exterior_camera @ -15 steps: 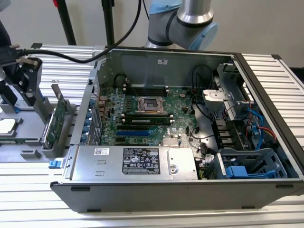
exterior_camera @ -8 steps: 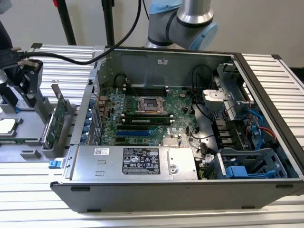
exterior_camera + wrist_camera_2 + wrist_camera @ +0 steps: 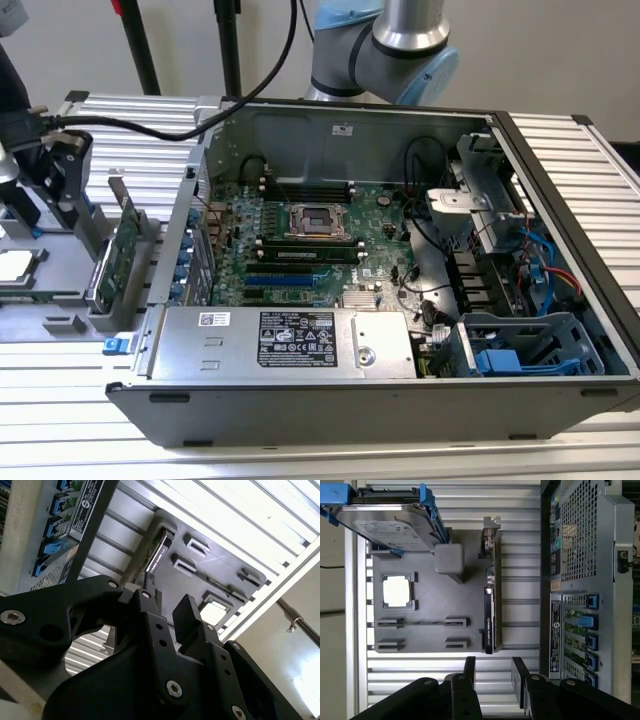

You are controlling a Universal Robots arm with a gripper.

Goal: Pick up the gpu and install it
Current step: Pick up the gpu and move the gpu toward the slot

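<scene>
gripper (image 3: 495,667) hovering, black fingers (image 3: 470,666) spread, gripping nothing | slim green gpu (image 3: 489,605) standing on edge along grey plastic tray's (image 3: 425,635) edge nearest metal computer case (image 3: 590,555) | gpu's long axis lining up with the finger gap, lying just ahead

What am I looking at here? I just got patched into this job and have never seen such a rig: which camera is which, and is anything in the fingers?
It is one robot arm working at an open computer case on a slatted metal table. The exterior view looks on from off the arm; both wrist views ride on the arm and look past its gripper. The fingers stand apart with nothing between them. Beyond them the gpu stands on edge in a grey holder tray beside the case, not yet installed.
</scene>
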